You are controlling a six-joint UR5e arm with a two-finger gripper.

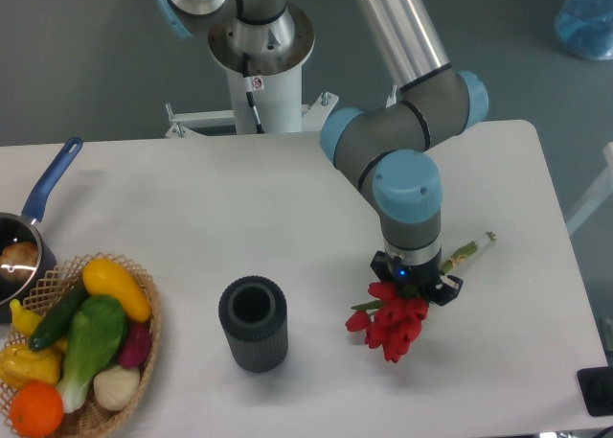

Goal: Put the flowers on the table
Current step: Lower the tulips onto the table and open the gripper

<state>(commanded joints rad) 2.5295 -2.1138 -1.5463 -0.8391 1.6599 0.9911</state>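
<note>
The flowers point(395, 325), a bunch of red tulips with green stems, are held slanted over the right of the white table point(287, 198). The red heads point toward the front edge and the stem ends point(476, 245) point back right. My gripper point(417, 283) points down at a slight tilt over the stems just behind the heads and is shut on the bunch. The wrist hides most of the fingers. I cannot tell whether the bunch touches the tabletop.
A dark ribbed cylindrical vase point(253, 323) stands upright and empty left of the flowers. A wicker basket of vegetables point(81, 357) sits at the front left corner. A blue-handled pot point(24, 242) is at the left edge. The table's right edge is close to the stems.
</note>
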